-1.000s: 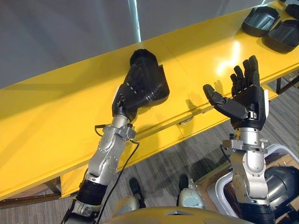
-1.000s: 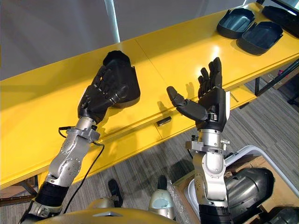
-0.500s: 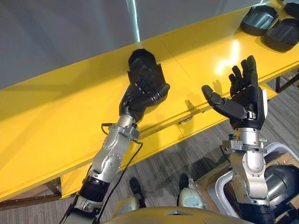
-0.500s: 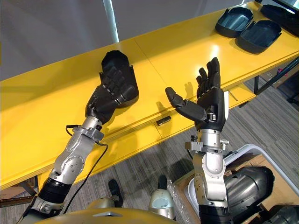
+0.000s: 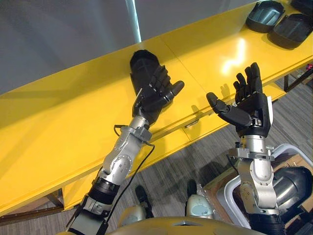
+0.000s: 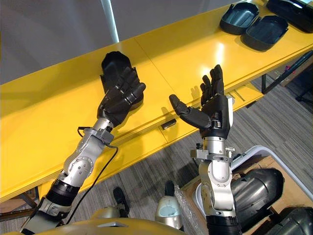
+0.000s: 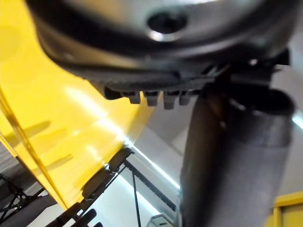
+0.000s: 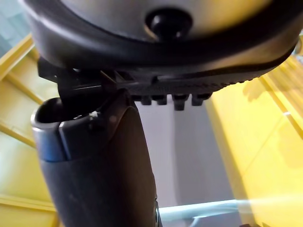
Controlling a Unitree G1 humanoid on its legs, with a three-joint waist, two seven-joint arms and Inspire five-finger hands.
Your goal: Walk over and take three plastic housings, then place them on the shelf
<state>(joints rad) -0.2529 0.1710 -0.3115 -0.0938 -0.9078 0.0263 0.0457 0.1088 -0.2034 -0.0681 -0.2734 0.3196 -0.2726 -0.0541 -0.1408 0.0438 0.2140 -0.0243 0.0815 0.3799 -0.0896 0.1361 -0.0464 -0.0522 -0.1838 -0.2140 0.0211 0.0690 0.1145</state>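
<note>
Left hand [image 5: 155,93] has moved across the black plastic housing [image 5: 141,63], fingers now spread and empty, housing left on the yellow benchtop [image 5: 58,122] just beyond them, so release looks done; right hand [image 5: 250,105] splayed, empty, well apart.

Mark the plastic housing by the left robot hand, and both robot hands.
plastic housing [image 5: 142,63]: left eye view, on its rounded far end.
left robot hand [image 5: 151,98]: left eye view, on its middle, below the fingers.
right robot hand [image 5: 252,111]: left eye view, on its middle, below the fingers.
</note>
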